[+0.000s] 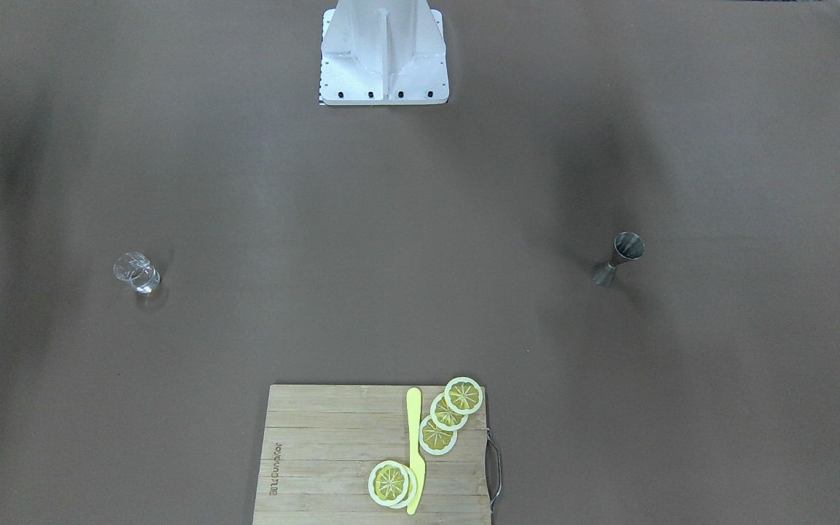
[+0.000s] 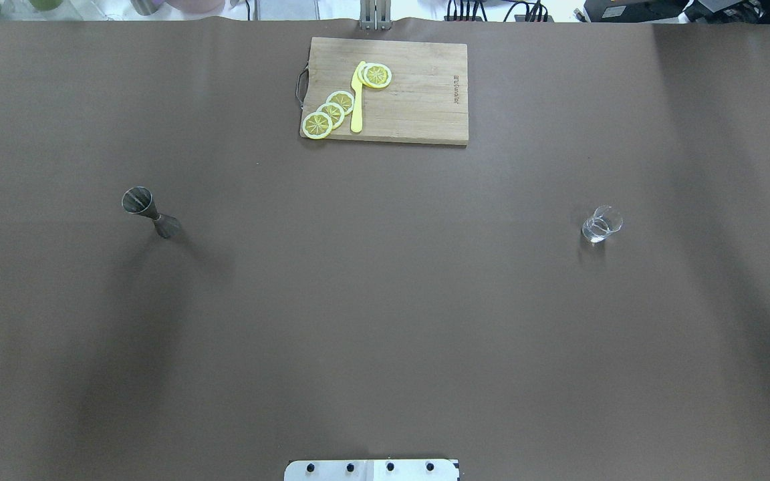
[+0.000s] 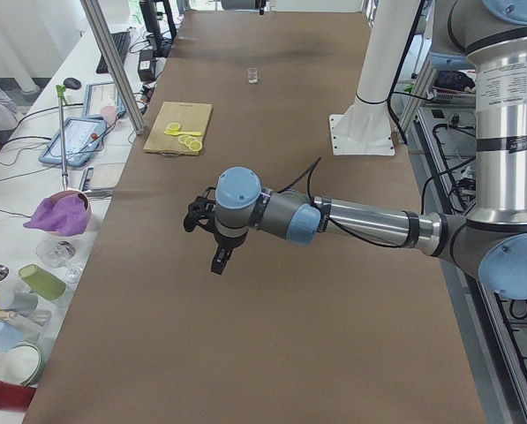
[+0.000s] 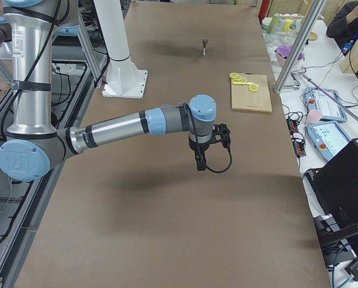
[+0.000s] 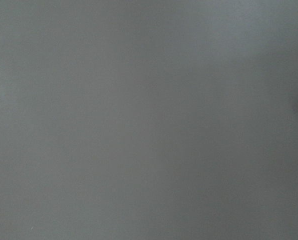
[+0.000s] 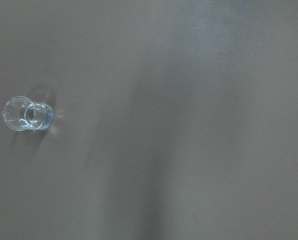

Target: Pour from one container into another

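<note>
Jigger [image 2: 148, 210]: upright on your table's [image 2: 385, 300] left half. Shot glass [image 2: 601, 224]: upright, well apart, right half. Neither held; you should judge pouring unstarted. Left gripper [image 3: 219, 256], right gripper [image 4: 199, 163]: aloft, opening cannot be told.

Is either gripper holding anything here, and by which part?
Nothing: jigger and glass stand alone on the table; left gripper and right gripper hang apart from them.

Jigger [image 2: 150, 212] left, glass [image 2: 601, 224] right, board [image 2: 418, 100] beyond

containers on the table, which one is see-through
The small glass on the robot's right side; the other, the jigger on its left, is dull grey metal.
</note>
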Controlling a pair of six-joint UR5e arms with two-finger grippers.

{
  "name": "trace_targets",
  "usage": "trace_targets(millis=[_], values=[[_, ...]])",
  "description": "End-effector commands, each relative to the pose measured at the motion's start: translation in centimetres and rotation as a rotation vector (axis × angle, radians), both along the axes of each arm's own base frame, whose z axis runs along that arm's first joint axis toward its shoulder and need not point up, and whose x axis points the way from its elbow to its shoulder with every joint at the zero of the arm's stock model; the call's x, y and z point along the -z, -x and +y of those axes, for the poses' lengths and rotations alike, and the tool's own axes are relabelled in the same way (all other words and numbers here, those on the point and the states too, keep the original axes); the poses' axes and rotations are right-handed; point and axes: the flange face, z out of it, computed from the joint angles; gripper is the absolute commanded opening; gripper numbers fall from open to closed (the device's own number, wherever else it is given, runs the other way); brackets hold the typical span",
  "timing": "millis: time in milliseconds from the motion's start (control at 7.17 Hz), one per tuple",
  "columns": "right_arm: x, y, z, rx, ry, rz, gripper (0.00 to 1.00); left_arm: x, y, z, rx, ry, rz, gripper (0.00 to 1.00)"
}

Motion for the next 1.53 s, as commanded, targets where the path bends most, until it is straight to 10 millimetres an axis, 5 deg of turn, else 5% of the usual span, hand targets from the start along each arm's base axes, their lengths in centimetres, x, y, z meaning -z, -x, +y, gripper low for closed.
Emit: trace_targets(millis=[0,139,279,418,697,836,1115,1394], values=[[3.6,7.2,0.0,0.144,-0.173,-0.052,1.0,0.1,-2.9,-2.2,-0.05,-0.225,0.018,0.98],[5.7,10.5,0.0,0.171,-0.269,-0.045,1.0,-1.6,-3.9,-2.8,-0.069,-0.201,0.016,0.98],[6.5,12.2,0.1,0.184,-0.284,-0.038,1.0,-1.1,-4.0,-2.8,-0.074,-0.215,0.026,0.98],[6.3,13.5,0.3,0.186,-0.305,0.003,1.0,-1.3,-4.1,-2.3,-0.077,-0.305,0.036,0.98],[9.3,15.2,0.9,0.223,-0.405,-0.038,1.0,-3.3,-6.8,-1.9,-0.125,-0.418,0.063,0.98],[8.9,14.4,0.9,0.214,-0.394,-0.043,1.0,-4.4,-10.0,-0.8,-0.188,-0.542,0.102,0.98],[1.8,13.2,3.4,0.388,-0.56,0.0,1.0,-5.0,-12.4,0.9,-0.229,-0.711,0.142,0.96],[0.1,12.6,4.4,0.408,-0.603,-0.014,1.0,-4.2,-16.0,3.0,-0.298,-0.817,0.198,0.94]])
